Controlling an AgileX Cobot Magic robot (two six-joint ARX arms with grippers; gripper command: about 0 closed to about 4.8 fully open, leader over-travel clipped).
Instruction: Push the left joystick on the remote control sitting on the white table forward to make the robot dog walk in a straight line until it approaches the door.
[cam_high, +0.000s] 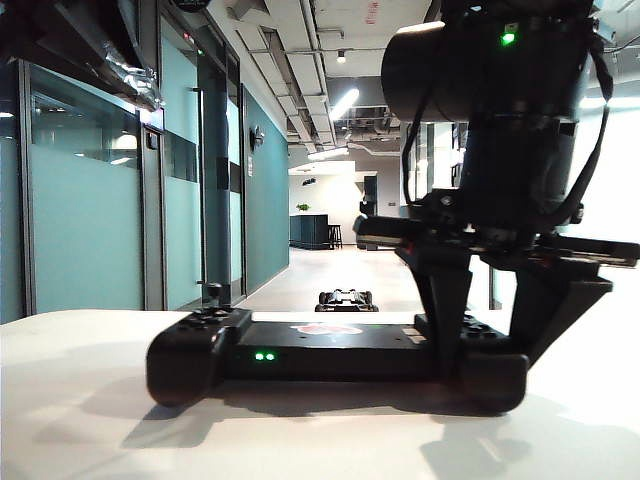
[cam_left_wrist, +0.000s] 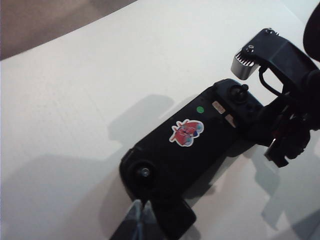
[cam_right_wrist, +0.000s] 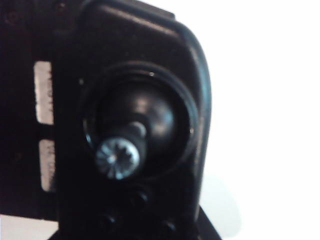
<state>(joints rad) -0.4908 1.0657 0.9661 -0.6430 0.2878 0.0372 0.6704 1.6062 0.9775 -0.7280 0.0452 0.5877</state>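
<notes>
Sitting on desk (cam_high: 80, 430): remote control (cam_high: 330, 350), well in from the rounded front edge, bare white surface all round.
Left joystick (cam_high: 213, 293): upright on the free end, nothing over it.
Left gripper (cam_left_wrist: 141, 216): fingers clenched together, empty, high above the desk.
Right gripper (cam_high: 490, 340): fingers grasping the remote control's right end, straddling it.
Robot dog (cam_high: 346, 300): low on the corridor floor beyond the desk, open floor ahead.
Glass doors (cam_high: 215, 180): along the left wall.
</notes>
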